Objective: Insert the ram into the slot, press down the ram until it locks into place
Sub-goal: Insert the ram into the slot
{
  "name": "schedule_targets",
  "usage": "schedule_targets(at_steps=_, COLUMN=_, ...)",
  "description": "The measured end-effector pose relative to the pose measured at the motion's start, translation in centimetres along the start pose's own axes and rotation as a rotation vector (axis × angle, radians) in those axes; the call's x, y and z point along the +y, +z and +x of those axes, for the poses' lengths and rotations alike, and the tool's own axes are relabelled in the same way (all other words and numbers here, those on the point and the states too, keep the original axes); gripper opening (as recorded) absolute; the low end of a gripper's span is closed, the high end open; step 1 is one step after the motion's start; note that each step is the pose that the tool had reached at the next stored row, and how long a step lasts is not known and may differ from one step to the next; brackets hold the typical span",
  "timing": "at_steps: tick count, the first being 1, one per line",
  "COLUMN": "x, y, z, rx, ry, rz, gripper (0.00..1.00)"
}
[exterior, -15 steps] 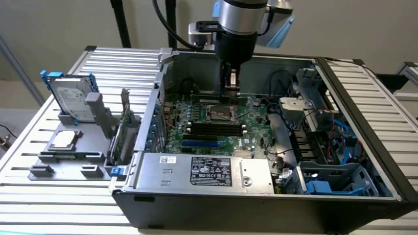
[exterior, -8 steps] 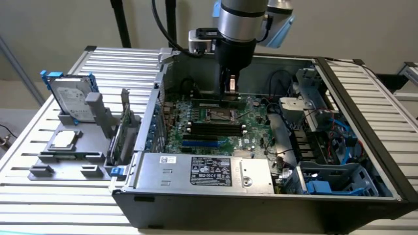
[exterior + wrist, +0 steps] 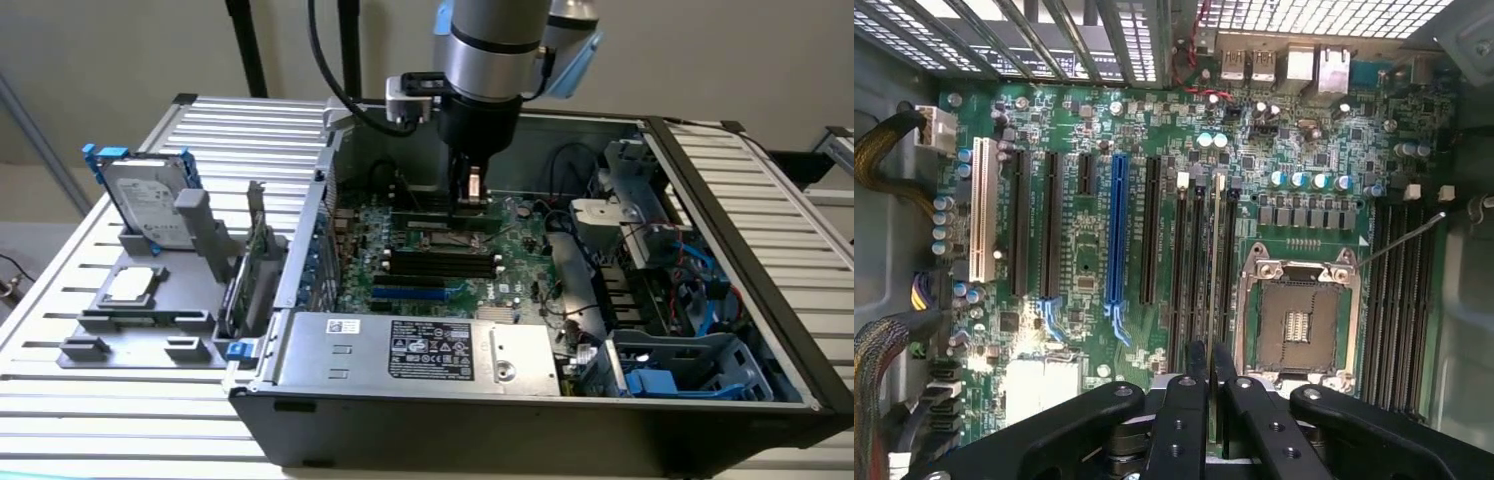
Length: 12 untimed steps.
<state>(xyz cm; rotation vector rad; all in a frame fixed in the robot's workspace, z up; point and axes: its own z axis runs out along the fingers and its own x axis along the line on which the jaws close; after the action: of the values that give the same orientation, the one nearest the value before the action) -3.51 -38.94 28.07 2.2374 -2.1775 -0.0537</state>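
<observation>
- Fingers (image 3: 1182, 420) right up close in the wrist view, drawn nearly together, and they look to be pinching the ram (image 3: 1216, 260), which shows edge-on as a thin pale line.
- That line runs along one black slot (image 3: 1218, 185) in the bank of four beside the processor socket (image 3: 1299, 310), well apart from the blue slot (image 3: 1119, 230).
- My read: insertion is the step in hand. How deep the stick sits, and whether the end clips have closed, I can't tell.
- Seating it calls for a straight, level push, both ends together and no tilt.
- Over to the exterior view: the arm (image 3: 487, 50) hangs down into the open computer case (image 3: 534, 430), its tip low over the motherboard (image 3: 527, 235).
- The case lies on a ribbed metal counter (image 3: 80, 420). A grey tray (image 3: 134, 320) carrying a hard drive (image 3: 140, 200) sits towards the exterior view's left.
- Plain pale wall (image 3: 107, 50) behind.
</observation>
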Motion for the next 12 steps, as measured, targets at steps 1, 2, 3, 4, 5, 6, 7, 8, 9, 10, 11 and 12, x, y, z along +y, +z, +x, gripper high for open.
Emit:
schedule_targets(at_steps=1, x=0.0, y=0.14, z=0.1, rx=-0.0001, ry=0.0, rz=0.0001, gripper=0.13)
schedule_targets(at_steps=2, x=-0.01, y=0.26, z=0.1, rx=-0.0001, ry=0.0, rz=0.0, gripper=0.13)
schedule_targets(at_steps=3, x=-0.01, y=0.38, z=0.2, rx=-0.0001, ry=0.0, rz=0.0, gripper=0.13)
schedule_targets(at_steps=4, x=-0.02, y=0.49, z=0.2, rx=0.0, ry=0.0, rz=0.0, gripper=0.13)
schedule_targets(at_steps=5, x=-0.02, y=0.61, z=0.3, rx=-0.0001, ry=0.0, rz=0.0, gripper=0.13)
schedule_targets(at_steps=6, x=-0.04, y=0.72, z=0.3, rx=0.0, ry=0.0, rz=0.0, gripper=0.13)
schedule_targets(at_steps=7, x=-0.05, y=0.83, z=0.4, rx=-0.0001, ry=0.0, rz=0.0, gripper=0.13)
schedule_targets(at_steps=8, x=-0.07, y=0.93, z=0.4, rx=0.0, ry=0.0, rz=-0.0001, gripper=0.13)
schedule_targets(at_steps=9, x=-0.09, y=1.03, z=0.5, rx=-0.0001, ry=0.0, rz=-0.0001, gripper=0.13)
schedule_targets(at_steps=10, x=-0.12, y=1.13, z=0.5, rx=0.0, ry=0.0, rz=-0.0001, gripper=0.13)
schedule_targets(at_steps=11, x=-0.15, y=1.22, z=0.6, rx=0.0, ry=0.0, rz=-0.0002, gripper=0.13)
schedule_targets(at_steps=12, x=-0.18, y=1.3, z=0.6, rx=0.0001, ry=0.0, rz=-0.0002, gripper=0.13)
